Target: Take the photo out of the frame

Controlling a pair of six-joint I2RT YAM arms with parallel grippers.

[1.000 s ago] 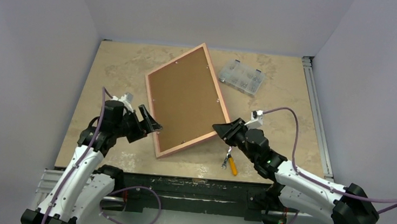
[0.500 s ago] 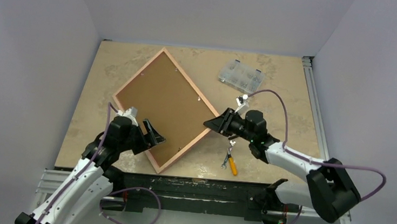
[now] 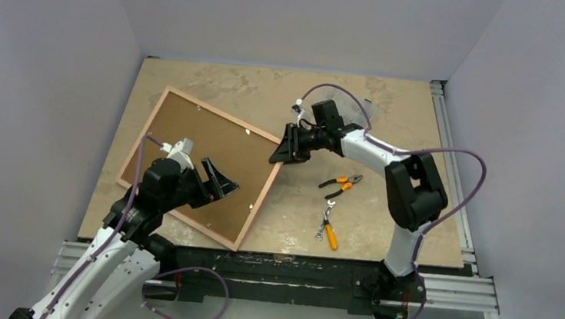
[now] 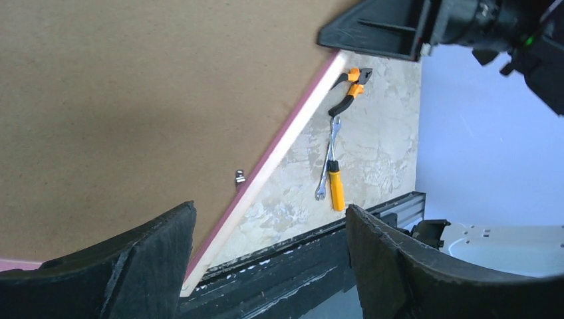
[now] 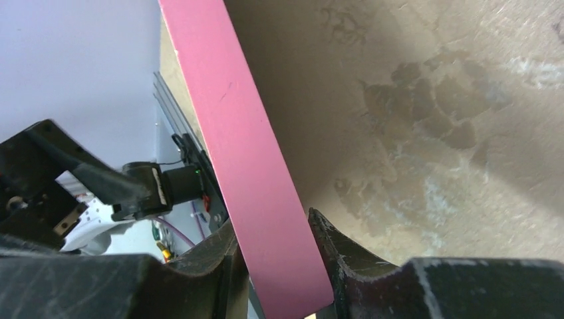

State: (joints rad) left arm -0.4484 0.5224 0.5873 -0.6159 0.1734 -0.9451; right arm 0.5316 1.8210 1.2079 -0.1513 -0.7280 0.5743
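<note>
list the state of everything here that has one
frame: face down
backing board: still seated in the frame
right gripper: shut on the frame's corner
left gripper: open, over the board, holding nothing
pliers: lying flat, handles slightly apart
screwdriver: lying flat
photo: not visible

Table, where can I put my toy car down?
Bare table lies along the far edge behind the frame, and between the frame and the screwdriver. It is crowded around the pliers and the right gripper.
</note>
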